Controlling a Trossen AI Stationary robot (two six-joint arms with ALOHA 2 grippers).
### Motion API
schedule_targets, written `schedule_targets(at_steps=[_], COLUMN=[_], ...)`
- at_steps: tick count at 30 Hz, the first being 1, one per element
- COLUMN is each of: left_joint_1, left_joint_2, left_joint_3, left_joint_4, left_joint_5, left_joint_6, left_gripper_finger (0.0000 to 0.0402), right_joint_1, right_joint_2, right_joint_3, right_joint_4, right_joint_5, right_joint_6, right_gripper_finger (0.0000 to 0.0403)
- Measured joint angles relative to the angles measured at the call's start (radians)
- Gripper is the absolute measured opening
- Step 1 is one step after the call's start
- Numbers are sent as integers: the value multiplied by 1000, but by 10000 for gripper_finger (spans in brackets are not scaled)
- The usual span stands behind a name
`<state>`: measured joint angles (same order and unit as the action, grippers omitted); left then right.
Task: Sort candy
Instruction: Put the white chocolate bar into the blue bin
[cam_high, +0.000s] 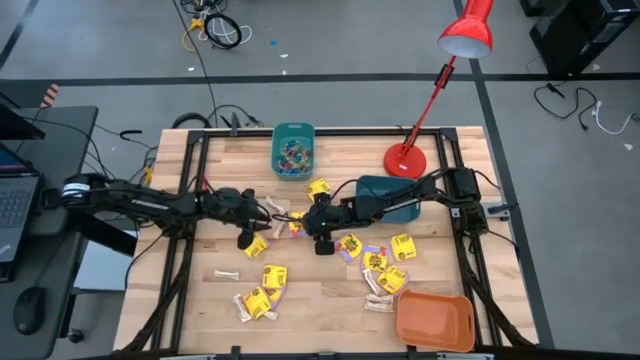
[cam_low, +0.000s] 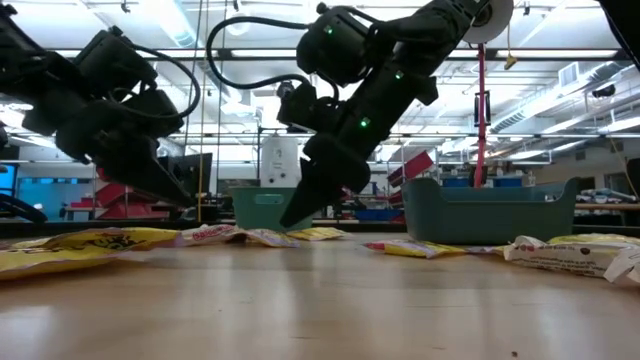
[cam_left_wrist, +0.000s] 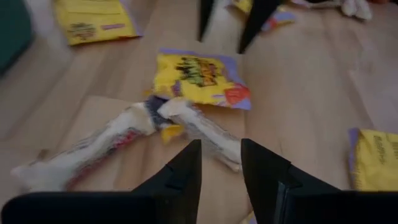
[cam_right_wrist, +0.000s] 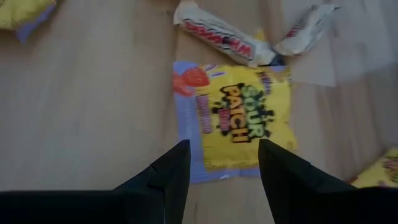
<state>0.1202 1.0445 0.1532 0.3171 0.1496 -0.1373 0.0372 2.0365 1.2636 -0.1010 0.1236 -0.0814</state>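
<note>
Hands (cam_right_wrist: 221, 180) (cam_left_wrist: 221, 180) hover parted and empty above yellow packet (cam_right_wrist: 239, 121).

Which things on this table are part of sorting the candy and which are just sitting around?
Part of the job:
yellow candy packets
white candy bars
small teal bin with sorted pieces
large teal bin
orange bin
left gripper and right gripper, both open

Just lying about:
red desk lamp
laptop
</note>
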Motion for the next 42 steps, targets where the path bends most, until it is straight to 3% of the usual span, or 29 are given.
schedule_targets(at_steps=[8, 13, 17, 25, 33, 42], left_joint_1=[-33, -72, -96, -142, -195, -249], left_joint_2=[82, 140, 184, 207, 207, 219], left_joint_3=[0, 0, 0, 1, 5, 56], left_joint_4=[34, 72, 118, 189, 185, 112], left_joint_5=[-5, -125, -181, -191, -251, -396], left_joint_6=[-49, -62, -99, -167, -215, -214], left_gripper_finger=[167, 187, 188, 188, 188, 188], right_joint_1=[-2, -2, -1, -1, -5, -15], right_joint_2=[-5, -5, -5, -5, -5, -5], right_joint_3=[0, 0, 0, 0, 0, 0], right_joint_4=[3, 3, 4, 27, 49, 48], right_joint_5=[89, 92, 93, 112, 112, 112], right_joint_6=[8, 25, 38, 38, 37, 34], right_gripper_finger=[174, 174, 174, 174, 174, 174])
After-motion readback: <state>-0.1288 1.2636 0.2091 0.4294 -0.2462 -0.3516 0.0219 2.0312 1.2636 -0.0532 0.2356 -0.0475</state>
